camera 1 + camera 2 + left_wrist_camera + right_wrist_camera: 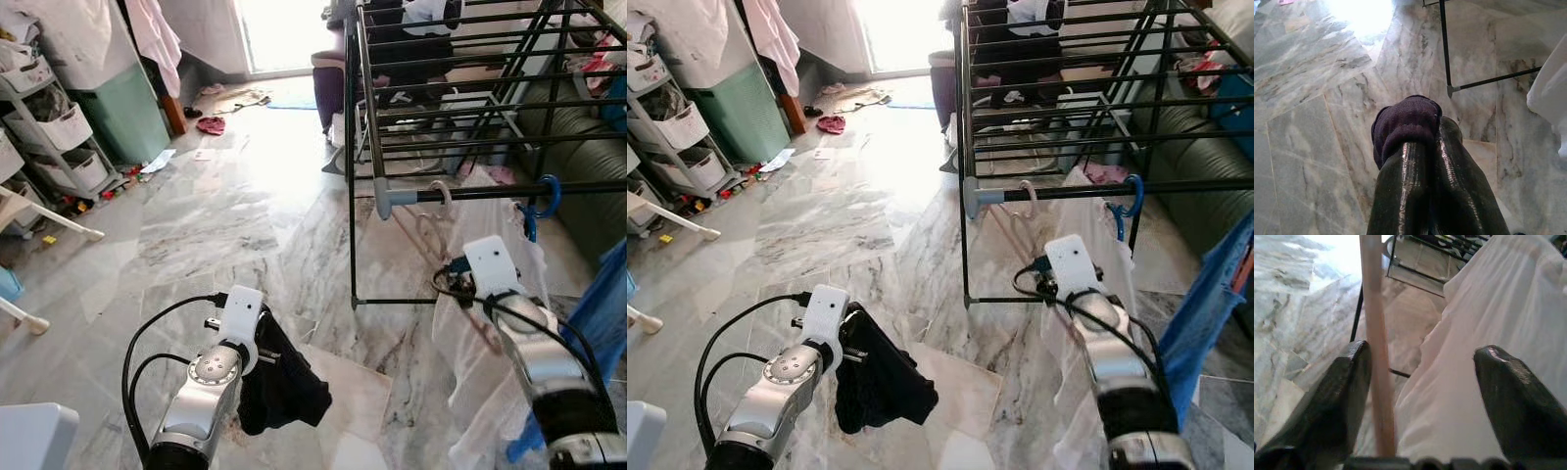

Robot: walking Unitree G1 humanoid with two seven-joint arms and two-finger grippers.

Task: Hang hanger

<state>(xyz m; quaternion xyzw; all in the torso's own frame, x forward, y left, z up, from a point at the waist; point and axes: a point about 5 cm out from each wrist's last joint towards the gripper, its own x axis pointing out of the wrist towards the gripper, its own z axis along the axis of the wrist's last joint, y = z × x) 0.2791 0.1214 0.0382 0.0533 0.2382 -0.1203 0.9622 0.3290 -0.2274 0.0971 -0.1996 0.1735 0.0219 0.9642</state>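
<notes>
A pink hanger [1374,333] carrying a white garment [1488,308] hangs by its pale hook [443,192] on the near rail of the black drying rack [470,194]. My right gripper [1422,382] is open. The hanger's pink bar stands between its fingers [1337,396], close against one of them, and the white cloth lies beside the other. The right wrist [490,266] sits just below the rail. Low at the left, my left gripper [1435,147] is shut on a dark purple garment [284,392] that droops over the marble floor.
A blue garment [598,313] and a blue hook [549,196] hang at the rack's right end. A dark green sofa [578,147] stands behind. Shelves with baskets [59,127] and a green bin [122,113] line the left wall. Clothes [211,124] lie on the far floor.
</notes>
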